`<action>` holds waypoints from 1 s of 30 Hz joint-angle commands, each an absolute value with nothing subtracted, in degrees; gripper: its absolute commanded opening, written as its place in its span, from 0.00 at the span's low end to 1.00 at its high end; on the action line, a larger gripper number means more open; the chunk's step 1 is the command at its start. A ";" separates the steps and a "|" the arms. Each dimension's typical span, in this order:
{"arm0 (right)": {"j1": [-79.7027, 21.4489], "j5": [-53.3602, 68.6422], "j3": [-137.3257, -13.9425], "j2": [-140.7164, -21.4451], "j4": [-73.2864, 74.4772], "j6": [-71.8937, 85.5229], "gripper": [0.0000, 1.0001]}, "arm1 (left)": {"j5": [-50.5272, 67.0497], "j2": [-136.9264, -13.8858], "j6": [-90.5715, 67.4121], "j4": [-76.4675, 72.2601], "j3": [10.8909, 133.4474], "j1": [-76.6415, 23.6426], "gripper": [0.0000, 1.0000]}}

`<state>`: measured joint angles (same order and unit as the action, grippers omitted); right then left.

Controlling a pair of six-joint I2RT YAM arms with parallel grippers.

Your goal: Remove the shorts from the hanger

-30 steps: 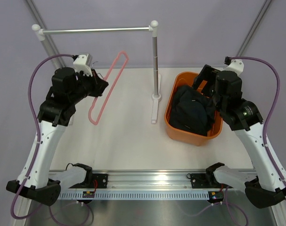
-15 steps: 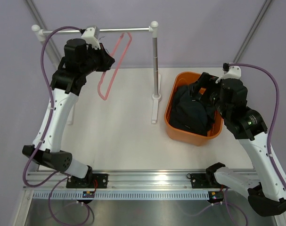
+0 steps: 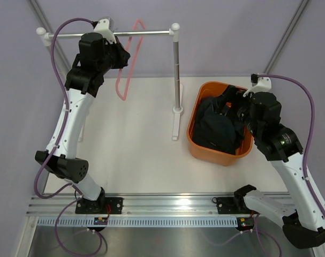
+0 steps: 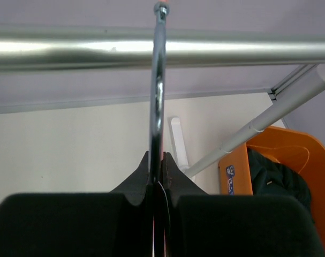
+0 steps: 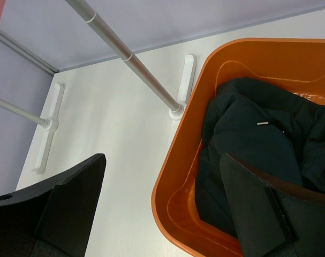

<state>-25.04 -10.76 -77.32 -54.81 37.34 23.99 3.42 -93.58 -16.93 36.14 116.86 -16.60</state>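
Grey rail (image 3: 146, 33) along the far edge, orange basket (image 3: 194, 143) by the right edge with the shorts (image 3: 218, 128) heaped inside, off the hanger (image 3: 122, 91).
Smooth round metal rail: let go early and the hook could slide off. Basket rigid, glossy; cloth dark, floppy; hanger thin pink loop. Your left gripper (image 4: 158, 160) pinches the hanger by the rail; right gripper (image 5: 162, 206) gapes above the cloth, may snag.
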 commanded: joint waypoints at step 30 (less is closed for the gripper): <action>-25.22 -6.94 -74.27 -53.53 33.40 23.82 0.97 | 0.53 -100.81 -17.67 29.01 121.29 -16.70 0.20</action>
